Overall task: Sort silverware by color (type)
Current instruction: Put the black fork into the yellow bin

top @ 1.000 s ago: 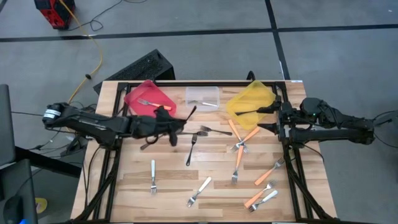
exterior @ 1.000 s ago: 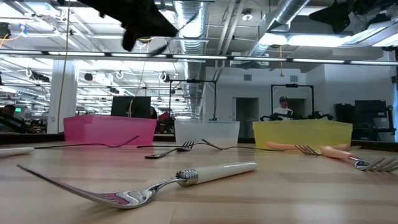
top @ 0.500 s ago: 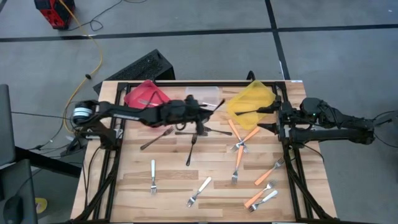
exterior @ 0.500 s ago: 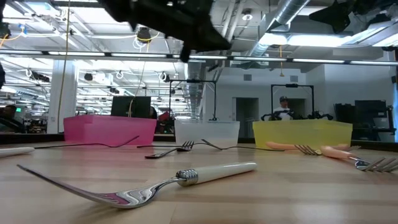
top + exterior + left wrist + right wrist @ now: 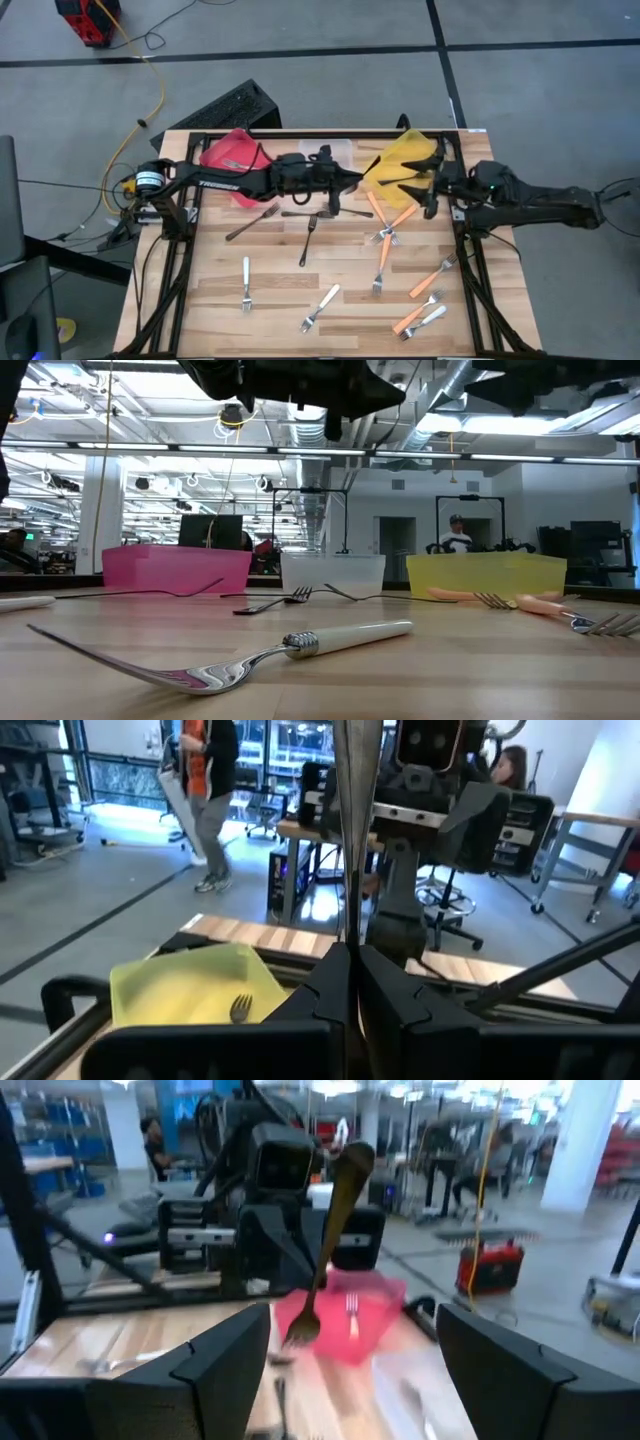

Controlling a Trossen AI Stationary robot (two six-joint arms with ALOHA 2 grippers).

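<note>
From above, we've got the left tool [image 5: 345, 180] stretched out past the clear plastic bin [image 5: 340, 147], pinching a slim dark fork [image 5: 352, 177] that points at the yellow plastic bin [image 5: 400, 158]. The right tool [image 5: 428, 190] sits spread open at that bin's edge. Loose forks dot the wooden table [image 5: 270, 300].

Down low, a white-handled silver fork [image 5: 250, 657] lies nearest.

Left wrist: fingers [image 5: 315, 995] clamp the fork's handle.

Right wrist: empty tool [image 5: 355, 1350], fingers wide.
</note>
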